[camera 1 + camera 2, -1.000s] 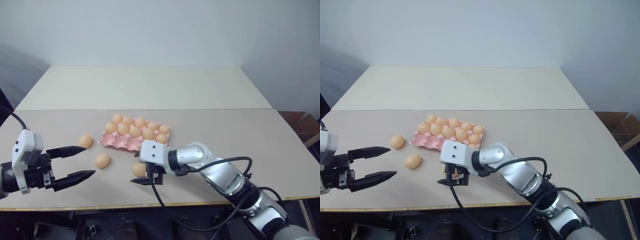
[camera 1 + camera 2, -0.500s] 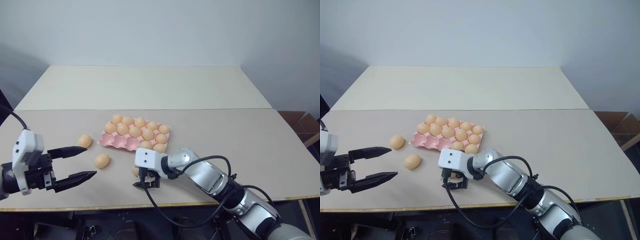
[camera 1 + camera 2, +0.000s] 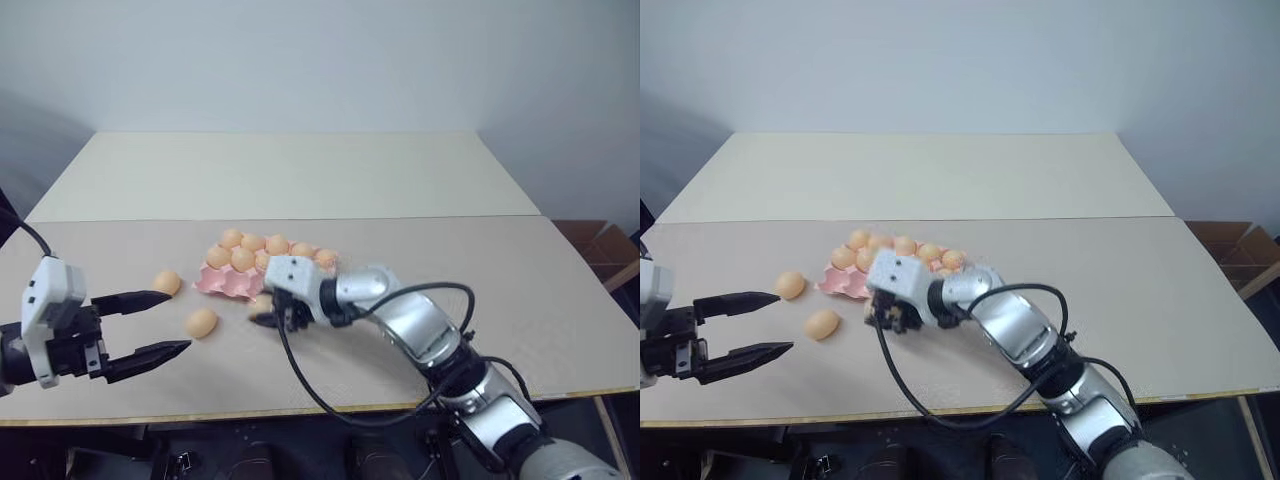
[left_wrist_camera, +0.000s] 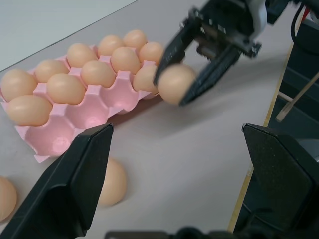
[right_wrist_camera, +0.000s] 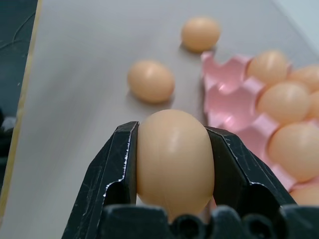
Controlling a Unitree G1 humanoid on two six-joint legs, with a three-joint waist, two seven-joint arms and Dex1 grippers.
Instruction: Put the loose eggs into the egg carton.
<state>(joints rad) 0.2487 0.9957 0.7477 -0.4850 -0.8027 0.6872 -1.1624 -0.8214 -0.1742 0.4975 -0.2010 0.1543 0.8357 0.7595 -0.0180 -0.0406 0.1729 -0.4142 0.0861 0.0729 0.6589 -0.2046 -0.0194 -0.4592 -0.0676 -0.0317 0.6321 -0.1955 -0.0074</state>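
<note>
The pink egg carton (image 3: 214, 283) lies mid-table with several eggs in its cups and empty cups along its near-left side (image 4: 89, 112). My right gripper (image 3: 266, 312) is shut on one pale orange egg (image 5: 174, 154), held just above the table at the carton's near edge; the left wrist view shows that egg (image 4: 175, 83) clamped between the two black fingers. Two loose eggs rest on the table left of the carton (image 3: 167, 282) (image 3: 201, 321). My left gripper (image 3: 178, 320) hangs open and empty, to the left of those eggs.
A second cream table (image 3: 290, 175) adjoins behind. The table's front edge (image 3: 300, 408) runs close below both arms. A cardboard box (image 3: 612, 252) stands off the table at the far right. A black cable loops from my right wrist over the tabletop.
My right gripper closed on the egg that lay in front of the carton, lifted it and carried it up toward the carton's near-left cups. The left arm stayed still.
</note>
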